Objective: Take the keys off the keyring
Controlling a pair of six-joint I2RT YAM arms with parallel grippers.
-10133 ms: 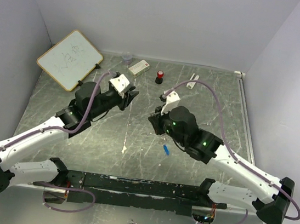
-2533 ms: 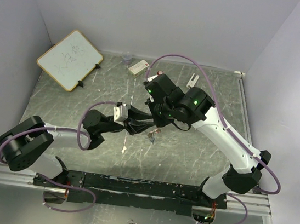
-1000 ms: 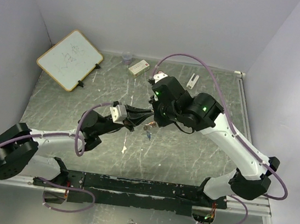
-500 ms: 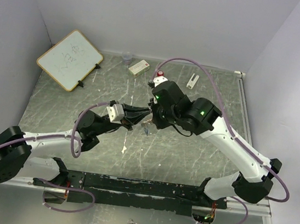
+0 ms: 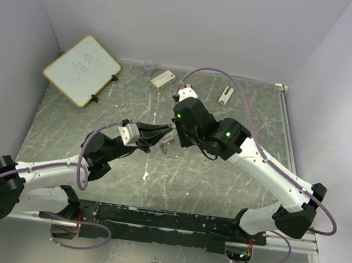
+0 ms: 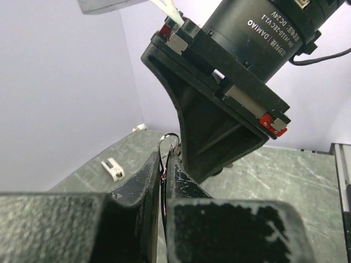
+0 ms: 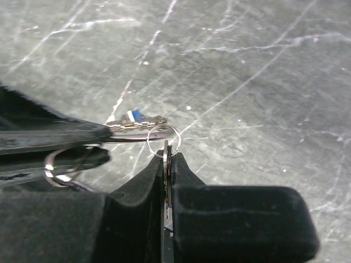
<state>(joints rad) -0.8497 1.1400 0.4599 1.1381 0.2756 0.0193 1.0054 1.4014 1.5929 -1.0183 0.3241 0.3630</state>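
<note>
1. A robotics lab test cell: plain white panels (image 5: 177,21) wall in a small table (image 5: 221,183) on three sides
2. Two robot arms, the left arm (image 5: 47,170) and the right arm (image 5: 268,173), are bolted to a black rail (image 5: 158,219) at the near edge, with purple cables (image 5: 225,75) looped along them
3. A scribbled-on whiteboard (image 5: 82,68) sits at the far left corner, and the tabletop is a scuffed grey-green sheet
</note>
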